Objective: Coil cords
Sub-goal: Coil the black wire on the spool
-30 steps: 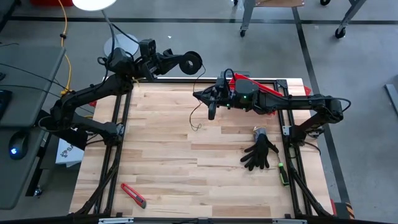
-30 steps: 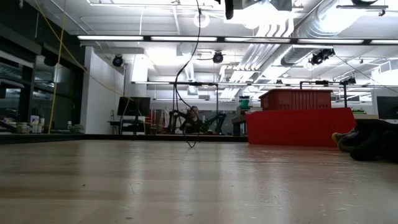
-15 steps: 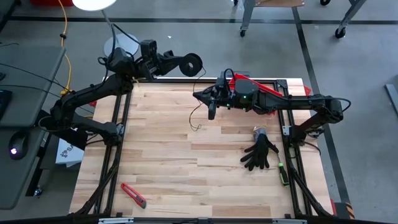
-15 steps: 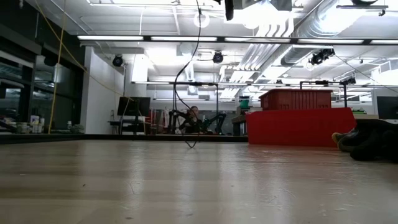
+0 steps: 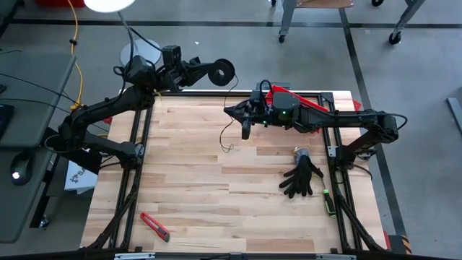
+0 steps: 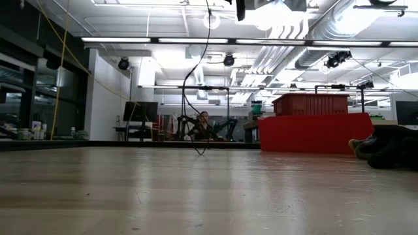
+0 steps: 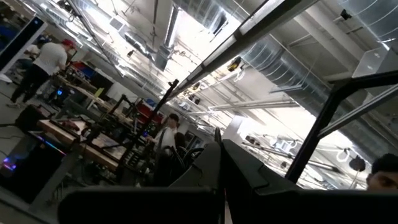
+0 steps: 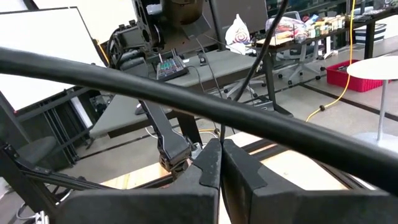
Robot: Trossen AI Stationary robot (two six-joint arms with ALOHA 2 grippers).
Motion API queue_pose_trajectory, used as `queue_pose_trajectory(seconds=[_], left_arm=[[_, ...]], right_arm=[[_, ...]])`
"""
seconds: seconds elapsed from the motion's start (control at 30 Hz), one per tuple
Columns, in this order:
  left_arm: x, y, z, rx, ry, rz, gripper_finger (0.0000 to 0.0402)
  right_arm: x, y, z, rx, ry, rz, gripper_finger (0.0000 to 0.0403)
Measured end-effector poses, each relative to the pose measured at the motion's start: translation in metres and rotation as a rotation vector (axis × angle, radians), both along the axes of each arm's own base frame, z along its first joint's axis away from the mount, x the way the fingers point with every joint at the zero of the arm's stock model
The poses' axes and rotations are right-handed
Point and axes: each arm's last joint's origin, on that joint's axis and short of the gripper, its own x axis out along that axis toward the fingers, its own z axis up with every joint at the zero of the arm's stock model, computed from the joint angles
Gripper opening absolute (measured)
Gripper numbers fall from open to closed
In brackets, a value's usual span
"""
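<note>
Left end effector (image 5: 204, 71) clenched on spool (image 5: 223, 71) — right end effector (image 5: 245, 131) apparently pinching cord (image 5: 229, 130).

Both my arms are raised at the table's far side.
My left gripper (image 5: 208, 71) is clamped shut past the edge; my right gripper (image 5: 245, 132) points sideways, fingers (image 8: 214, 163) pressed together.

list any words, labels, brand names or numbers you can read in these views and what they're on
None can be read.
The white sheet on the floor by the table's left edge carries dark marks, too small to read.
The screens and benches in the room beyond, seen in the left wrist view, are too blurred for text.
The red bin, black glove and red cutter show no lettering.
</note>
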Motion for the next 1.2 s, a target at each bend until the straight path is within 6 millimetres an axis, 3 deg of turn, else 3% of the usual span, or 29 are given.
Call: queue_pose_trajectory(seconds=[1.2], left_arm=[[0.0021,-0.0021,-0.0019,-0.074,0.020,-0.051,0.0003]], right_arm=[[0.0004,0.0023,0.0065,-0.022,-0.065,0.081,0.0000]])
